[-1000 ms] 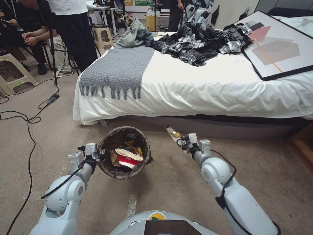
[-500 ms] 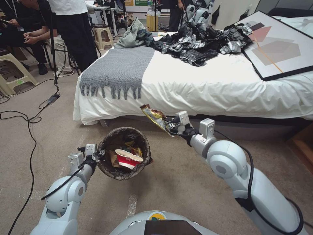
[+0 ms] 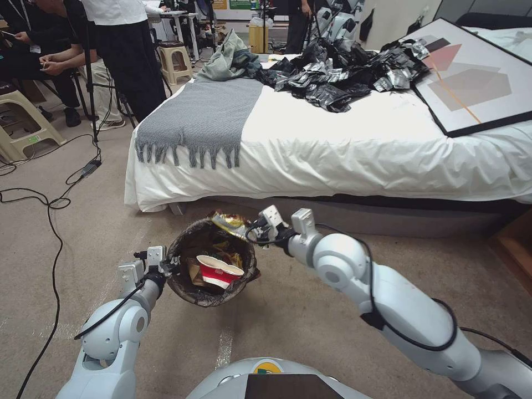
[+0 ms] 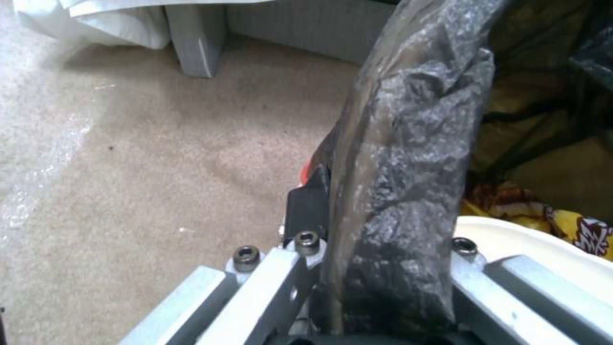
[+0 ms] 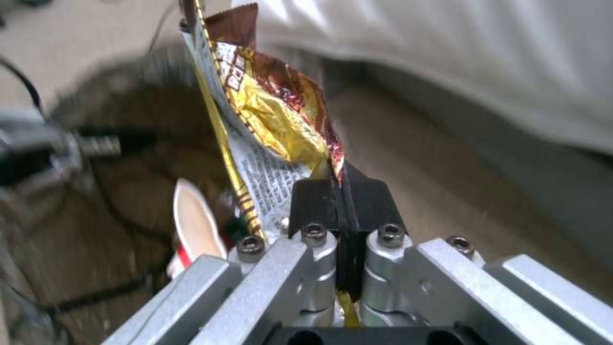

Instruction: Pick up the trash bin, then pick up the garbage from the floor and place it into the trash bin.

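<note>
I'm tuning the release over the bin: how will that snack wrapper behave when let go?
The wrapper looks thin and crinkled, so probably floppy and very light; it may flutter rather than drop straight. The right gripper pinches only one edge, over the bin rim, so it could catch on the liner. The foil looks slick.

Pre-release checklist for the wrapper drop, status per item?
1. Right gripper shut on the snack wrapper: ok.
2. Wrapper over the trash bin opening: it hangs at the far rim; fully inside the rim, cannot tell.
3. Left gripper clamped on the bin's rim and liner: ok.
4. Bin held off the floor, opening up: ok.
5. Room left above the red-and-white cup: ok.
</note>
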Tool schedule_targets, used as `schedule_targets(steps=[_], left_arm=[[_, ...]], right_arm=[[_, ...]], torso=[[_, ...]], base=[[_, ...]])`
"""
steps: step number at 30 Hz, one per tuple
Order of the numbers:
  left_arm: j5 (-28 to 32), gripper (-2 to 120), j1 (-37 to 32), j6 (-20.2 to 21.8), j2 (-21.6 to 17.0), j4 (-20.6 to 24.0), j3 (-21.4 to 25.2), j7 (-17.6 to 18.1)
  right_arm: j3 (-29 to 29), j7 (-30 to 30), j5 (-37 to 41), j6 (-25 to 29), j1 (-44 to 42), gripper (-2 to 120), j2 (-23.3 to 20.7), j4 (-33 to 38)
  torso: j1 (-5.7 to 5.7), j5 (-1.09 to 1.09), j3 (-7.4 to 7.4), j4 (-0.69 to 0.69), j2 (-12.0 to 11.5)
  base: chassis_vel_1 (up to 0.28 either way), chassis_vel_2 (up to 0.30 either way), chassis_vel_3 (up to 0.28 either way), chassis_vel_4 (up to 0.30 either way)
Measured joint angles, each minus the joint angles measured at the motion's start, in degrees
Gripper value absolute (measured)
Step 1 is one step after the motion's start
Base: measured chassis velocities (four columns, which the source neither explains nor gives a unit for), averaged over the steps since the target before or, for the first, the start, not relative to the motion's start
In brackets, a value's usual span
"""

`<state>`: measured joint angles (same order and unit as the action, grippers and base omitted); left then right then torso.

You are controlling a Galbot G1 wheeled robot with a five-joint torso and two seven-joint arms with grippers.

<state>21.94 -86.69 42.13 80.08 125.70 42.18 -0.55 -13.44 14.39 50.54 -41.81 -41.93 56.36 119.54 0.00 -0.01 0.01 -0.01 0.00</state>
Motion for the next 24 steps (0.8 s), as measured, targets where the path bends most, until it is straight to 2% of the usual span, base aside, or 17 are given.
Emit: schedule_targets(steps=[5, 11, 15, 21, 23, 24], left_arm=[[-0.01, 0, 0.0, 0.0, -0.09, -0.26, 0.1, -0.03], [-0.03, 0, -0.05, 0.0, -0.04, -0.61, 0.24, -0.15], [-0.11, 0, 0.02, 0.0, 0.12, -0.66, 0.24, -0.21], [-0.12, 0, 0.01, 0.0, 0.13, -0.65, 0.31, -0.24], [-0.12, 0, -0.02, 0.0, 0.12, -0.66, 0.39, -0.29], [-0.12, 0, -0.02, 0.0, 0.12, -0.66, 0.39, -0.29]], right_arm=[[-5.25, 0.05, -2.05, 0.6, 1.79, 0, 2.92, -5.98], [-8.43, 0.76, -2.35, 0.73, 3.43, 0, 6.34, -10.43], [-10.35, 1.34, -2.29, 0.64, 4.6, 0, 7.97, -11.59], [-10.98, 1.53, -2.01, 0.25, 5.2, -2, 7.92, -11.53], [-11.02, 1.66, -1.56, 0.0, 5.35, 11, 7.68, -11.26], [-11.02, 1.66, -1.56, 0.0, 5.35, 11, 7.68, -11.26]], torso=[[0.0, 0.0, 0.0, 0.01, 0.0], [0.0, 0.0, 0.0, 0.01, 0.0], [0.0, 0.0, 0.0, 0.01, 0.0], [0.0, -0.01, -0.01, 0.02, 0.0], [0.0, 0.0, 0.0, 0.01, 0.0], [0.0, 0.0, 0.0, 0.01, 0.0]], base=[[0.0, 0.0, 0.0, 0.0], [0.0, 0.0, 0.0, 0.0], [0.0, 0.0, 0.0, 0.0], [0.0, 0.0, 0.0, 0.0], [0.0, 0.0, 0.0, 0.0], [0.0, 0.0, 0.0, 0.0]])
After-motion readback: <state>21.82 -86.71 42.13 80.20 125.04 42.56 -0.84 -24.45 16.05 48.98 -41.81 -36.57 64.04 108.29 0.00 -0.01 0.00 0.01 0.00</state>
